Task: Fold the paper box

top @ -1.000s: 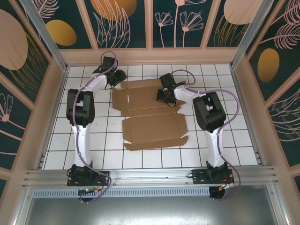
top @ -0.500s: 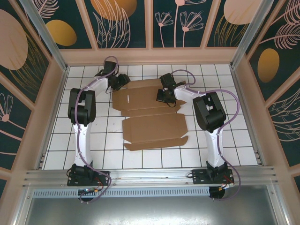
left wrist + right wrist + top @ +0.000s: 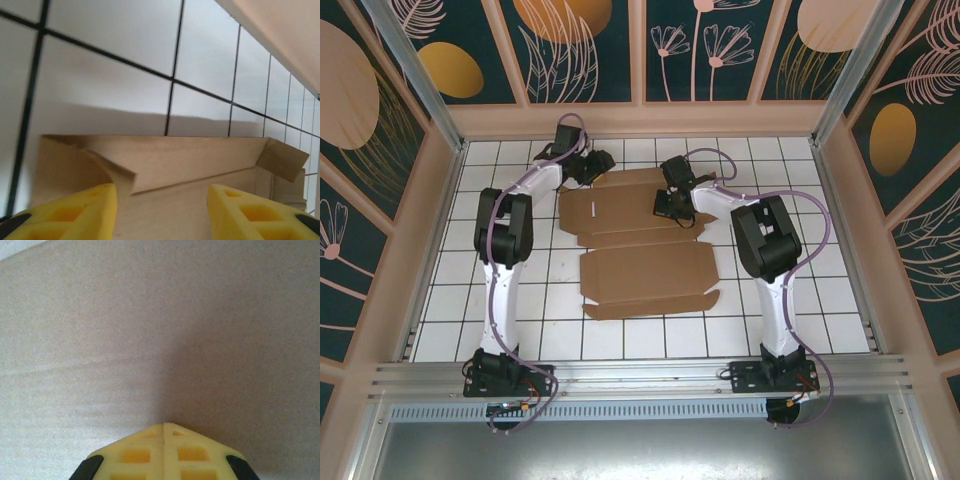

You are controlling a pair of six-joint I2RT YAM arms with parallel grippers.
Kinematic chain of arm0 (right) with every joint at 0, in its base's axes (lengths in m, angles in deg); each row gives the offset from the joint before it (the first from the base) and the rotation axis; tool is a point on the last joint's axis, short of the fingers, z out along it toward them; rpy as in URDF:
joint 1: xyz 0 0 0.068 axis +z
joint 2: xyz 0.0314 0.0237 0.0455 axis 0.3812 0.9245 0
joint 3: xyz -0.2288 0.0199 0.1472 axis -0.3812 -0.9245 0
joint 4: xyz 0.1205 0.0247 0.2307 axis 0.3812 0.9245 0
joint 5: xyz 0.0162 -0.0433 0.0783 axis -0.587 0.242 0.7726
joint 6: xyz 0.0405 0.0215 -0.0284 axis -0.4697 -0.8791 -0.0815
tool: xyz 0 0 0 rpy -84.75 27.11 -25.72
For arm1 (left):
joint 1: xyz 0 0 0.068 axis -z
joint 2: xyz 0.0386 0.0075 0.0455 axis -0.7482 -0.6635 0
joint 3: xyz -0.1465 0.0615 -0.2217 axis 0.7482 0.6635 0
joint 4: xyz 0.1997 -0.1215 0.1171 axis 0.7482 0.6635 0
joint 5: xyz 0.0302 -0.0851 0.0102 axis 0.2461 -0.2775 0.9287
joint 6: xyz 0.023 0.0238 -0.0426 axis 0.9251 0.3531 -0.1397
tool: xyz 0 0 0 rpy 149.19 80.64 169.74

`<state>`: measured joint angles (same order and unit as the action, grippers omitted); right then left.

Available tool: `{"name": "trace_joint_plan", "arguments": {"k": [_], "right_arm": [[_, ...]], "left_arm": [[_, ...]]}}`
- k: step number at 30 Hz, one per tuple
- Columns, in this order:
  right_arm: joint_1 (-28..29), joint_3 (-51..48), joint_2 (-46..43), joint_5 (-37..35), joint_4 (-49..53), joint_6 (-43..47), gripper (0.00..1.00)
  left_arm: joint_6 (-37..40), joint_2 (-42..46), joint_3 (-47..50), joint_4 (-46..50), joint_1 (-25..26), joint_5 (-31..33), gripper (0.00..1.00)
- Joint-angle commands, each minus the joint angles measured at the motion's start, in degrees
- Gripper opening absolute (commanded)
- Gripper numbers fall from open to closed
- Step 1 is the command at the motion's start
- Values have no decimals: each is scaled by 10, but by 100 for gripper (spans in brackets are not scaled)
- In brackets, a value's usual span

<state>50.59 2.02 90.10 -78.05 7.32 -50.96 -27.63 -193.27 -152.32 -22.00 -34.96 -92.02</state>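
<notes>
White gridded tabletop (image 3: 448, 292) lies under both arms. Left pincer (image 3: 160, 195) stands spread, with a raised flap of the paper box (image 3: 180, 160) just ahead, between its yellow fingers (image 3: 75, 210). Right pincer (image 3: 164, 427) is pressed together, tips against the cardboard, which stretches flat all round it and nearer the arm bases.

Robot lab test cell: white grid-tiled tabletop (image 3: 820, 300) boxed in by alu frame posts (image 3: 417, 75), floral printed wall panels (image 3: 590, 60) far & both sides, left arm (image 3: 500, 235) & right arm (image 3: 765, 240) bolted to near alu rail (image 3: 640, 375).
</notes>
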Motion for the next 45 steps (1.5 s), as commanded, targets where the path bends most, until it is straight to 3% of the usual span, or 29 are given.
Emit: {"name": "trace_joint_plan", "arguments": {"k": [1,7,13,16,22,24,28,34,40,45], "right_arm": [[4,1,39,2,44,-1,0],[4,12,39,-5,54,4,0],[3,6,38,-18,50,-19,0],[4,-5,30,-20,40,-36,0],[5,-14,25,-20,34,-49,0],[6,-16,24,-19,34,-48,0],[6,-19,22,-10,28,-44,0],[7,-18,23,-5,29,-40,0],[7,-28,18,1,23,-39,0],[7,-35,17,4,17,-37,0]], "left_arm": [[11,-57,-36,37,-1,-11,50],[6,-49,-18,29,-1,-11,49],[18,51,2,56,-1,14,49],[3,138,80,56,0,31,49],[-22,310,340,36,13,72,51],[-19,357,409,36,13,85,54],[-13,439,521,17,14,88,80],[6,438,566,10,14,97,81],[-2,404,568,-66,18,37,76],[1,383,537,-63,29,30,75]]}}
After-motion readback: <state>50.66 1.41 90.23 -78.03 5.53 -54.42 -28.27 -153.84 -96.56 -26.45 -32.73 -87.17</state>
